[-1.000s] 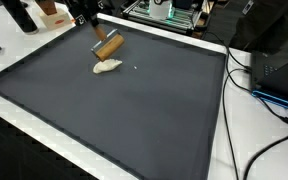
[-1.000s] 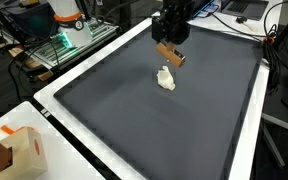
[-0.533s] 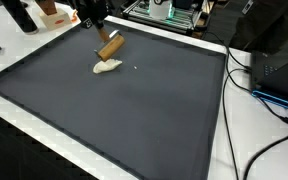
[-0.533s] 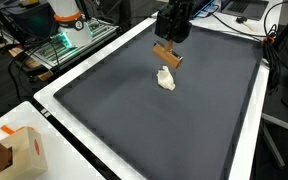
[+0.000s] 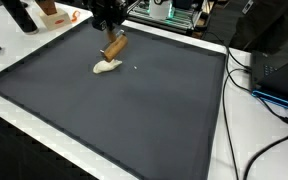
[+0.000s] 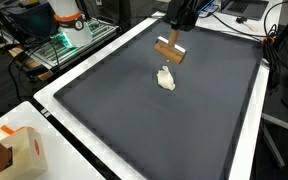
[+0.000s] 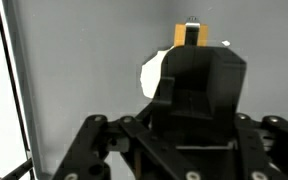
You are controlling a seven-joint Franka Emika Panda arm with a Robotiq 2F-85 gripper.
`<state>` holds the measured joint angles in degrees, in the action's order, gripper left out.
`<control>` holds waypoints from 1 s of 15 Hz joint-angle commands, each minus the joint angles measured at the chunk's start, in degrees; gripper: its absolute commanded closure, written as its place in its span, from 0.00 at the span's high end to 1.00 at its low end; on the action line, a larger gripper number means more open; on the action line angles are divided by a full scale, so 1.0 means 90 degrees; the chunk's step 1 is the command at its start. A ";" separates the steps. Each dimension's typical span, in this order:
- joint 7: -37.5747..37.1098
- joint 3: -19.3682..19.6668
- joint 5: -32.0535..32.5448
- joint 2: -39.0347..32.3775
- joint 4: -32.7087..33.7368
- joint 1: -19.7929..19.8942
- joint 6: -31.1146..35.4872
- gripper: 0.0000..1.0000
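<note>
In an exterior view the gripper (image 5: pixel 111 32) now stands more toward 3 o'clock than half a second ago, near the far edge of the mat (image 5: pixel 134 120). Its fingers are closed on the upper end of the tool (image 5: pixel 115 47). The tool hung slanted before, and now it hangs nearly upright. The white lump (image 5: pixel 107 67) has not moved and lies on the mat at about 7 o'clock from the tool, close to it but apart. In an exterior view from the opposite side, the gripper (image 6: pixel 176 31) has moved level toward 12 o'clock, so that its body is partly cut by the picture edge. The tool (image 6: pixel 170 52) has moved with it, and the lump (image 6: pixel 166 78) lies at 6 o'clock below it with more gap than before. In the wrist view the black housing hides the fingers, so the grip cannot be checked there. Only the tip of the tool (image 7: pixel 189 35) shows above it at 12 o'clock, with the lump (image 7: pixel 152 74) at about 7 o'clock from that tip. I judge that the tool is held firmly, is lifted clear of the mat, and is being carried away from the lump.
</note>
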<state>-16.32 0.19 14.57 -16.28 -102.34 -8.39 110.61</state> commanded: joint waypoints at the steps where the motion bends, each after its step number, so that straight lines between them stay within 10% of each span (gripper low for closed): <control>1: -0.0535 -0.0085 0.0755 0.0123 -0.0150 -0.0294 -0.0126 0.23; 15: -0.1720 -0.0299 0.2097 -0.0139 -0.0268 -0.0934 -0.0213 0.23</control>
<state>-29.34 -2.15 31.02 -17.81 -103.96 -16.01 109.80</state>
